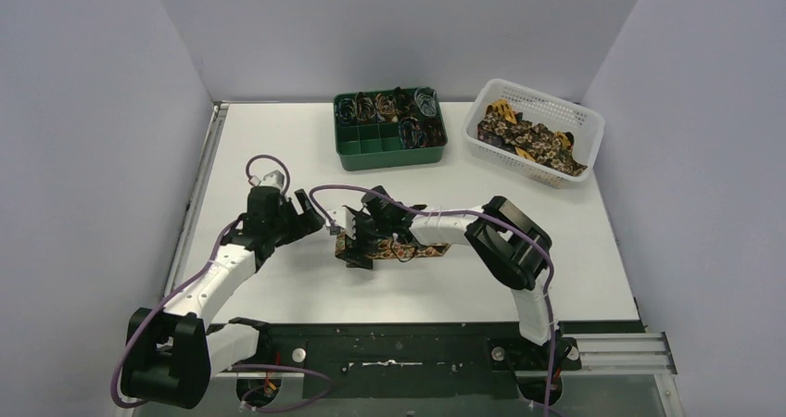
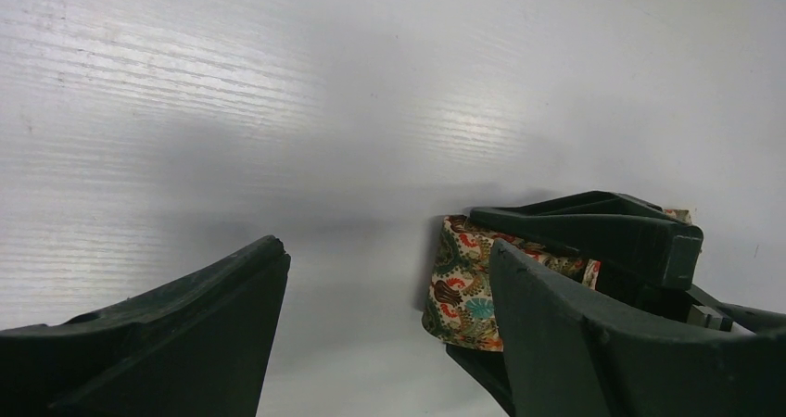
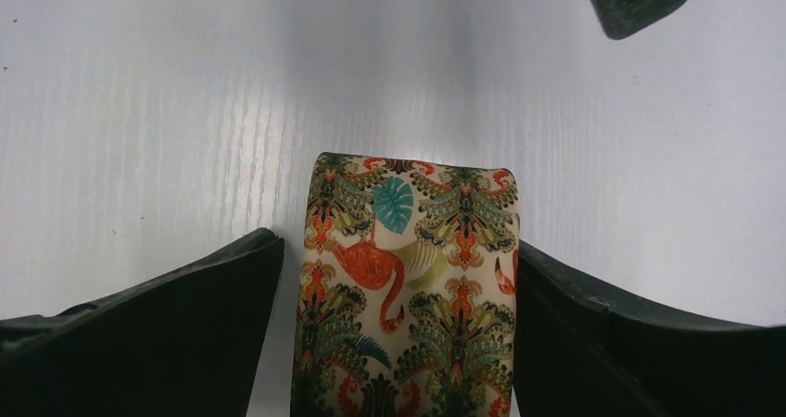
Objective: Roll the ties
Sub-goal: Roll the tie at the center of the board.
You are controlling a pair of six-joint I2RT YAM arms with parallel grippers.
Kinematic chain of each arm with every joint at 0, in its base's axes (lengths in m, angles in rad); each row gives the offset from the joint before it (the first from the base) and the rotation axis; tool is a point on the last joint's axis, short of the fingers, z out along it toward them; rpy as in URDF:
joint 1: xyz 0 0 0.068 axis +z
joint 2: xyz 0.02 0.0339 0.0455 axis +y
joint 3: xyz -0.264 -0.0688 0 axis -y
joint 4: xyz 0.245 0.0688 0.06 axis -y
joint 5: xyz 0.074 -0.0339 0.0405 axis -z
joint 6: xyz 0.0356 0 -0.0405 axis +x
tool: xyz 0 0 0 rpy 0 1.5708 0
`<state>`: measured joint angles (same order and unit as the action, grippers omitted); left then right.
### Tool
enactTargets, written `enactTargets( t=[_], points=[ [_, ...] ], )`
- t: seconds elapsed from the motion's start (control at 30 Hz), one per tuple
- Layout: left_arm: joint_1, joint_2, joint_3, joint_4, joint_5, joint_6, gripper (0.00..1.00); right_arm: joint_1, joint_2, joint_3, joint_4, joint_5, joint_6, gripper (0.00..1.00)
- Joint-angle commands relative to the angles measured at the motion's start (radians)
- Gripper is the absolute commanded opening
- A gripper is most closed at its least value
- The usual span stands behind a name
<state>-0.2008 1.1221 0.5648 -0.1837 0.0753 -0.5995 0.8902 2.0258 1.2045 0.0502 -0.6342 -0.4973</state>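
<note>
One tie [image 1: 422, 248], in a cream, orange, teal and black print, lies mid-table, its left end under my right gripper [image 1: 357, 241]. In the right wrist view the rounded, folded end of the tie [image 3: 412, 278] sits between the spread fingers of my right gripper [image 3: 397, 246]. A gap shows at the left finger, and the right finger lies along the fabric's edge. My left gripper [image 1: 315, 222] stands open just left of it with nothing inside. From the left wrist, that gripper [image 2: 386, 248] frames bare table, with the tie's end [image 2: 463, 287] beyond its right finger.
A green compartment tray [image 1: 389, 153] with coloured wire loops and small coils stands at the back centre. A white basket [image 1: 584, 120] holding more printed ties stands at the back right. Grey walls close in both sides.
</note>
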Motion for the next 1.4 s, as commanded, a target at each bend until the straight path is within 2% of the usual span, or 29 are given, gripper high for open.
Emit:
enactTargets(
  t=[0.0, 0.07, 0.17, 0.23, 0.43, 0.47, 0.53, 0.57, 0.77, 1.03, 1.2, 1.3, 1.37],
  points=[
    [0.005, -0.023, -0.007, 0.026, 0.005, -0.013, 0.77, -0.002, 0.015, 0.026, 0.009, 0.025, -0.026, 0.76],
    [0.005, -0.025, -0.007, 0.026, 0.004, -0.013, 0.77, -0.002, 0.016, 0.029, 0.008, 0.02, -0.023, 0.66],
    [0.006, -0.027, -0.009, 0.026, 0.003, -0.011, 0.77, 0.0, 0.008, 0.027, 0.006, 0.017, -0.028, 0.6],
    [0.005, -0.026, -0.011, 0.027, 0.003, -0.012, 0.77, 0.0, 0.002, 0.026, 0.005, 0.015, -0.029, 0.5],
    [0.005, -0.019, -0.013, 0.035, 0.013, -0.014, 0.77, 0.0, -0.014, 0.028, -0.005, 0.007, -0.023, 0.51],
    [0.005, -0.019, -0.013, 0.035, 0.015, -0.013, 0.77, 0.001, -0.014, 0.034, -0.019, 0.004, -0.027, 0.54],
    [0.005, -0.02, -0.013, 0.035, 0.016, -0.014, 0.77, 0.001, -0.015, 0.049, -0.041, 0.003, -0.028, 0.73],
    [0.005, -0.022, -0.015, 0.034, 0.017, -0.014, 0.77, 0.001, -0.02, 0.049, -0.029, 0.02, -0.012, 0.8],
    [0.005, -0.044, -0.023, 0.035, 0.001, -0.017, 0.78, -0.005, -0.119, 0.027, 0.06, 0.115, 0.084, 0.98],
    [0.023, -0.132, -0.045, 0.041, -0.041, -0.035, 0.82, -0.019, -0.249, -0.056, 0.113, 0.17, 0.166, 1.0],
    [0.034, -0.21, -0.074, 0.052, -0.067, -0.042, 0.9, -0.019, -0.401, -0.184, 0.214, 0.189, 0.282, 1.0],
    [0.036, -0.231, -0.09, 0.079, -0.068, -0.053, 0.95, -0.022, -0.484, -0.273, 0.304, 0.271, 0.462, 1.0],
    [0.035, -0.234, -0.106, 0.104, -0.065, -0.068, 0.97, -0.031, -0.498, -0.272, 0.238, 0.371, 0.658, 1.0]
  ],
)
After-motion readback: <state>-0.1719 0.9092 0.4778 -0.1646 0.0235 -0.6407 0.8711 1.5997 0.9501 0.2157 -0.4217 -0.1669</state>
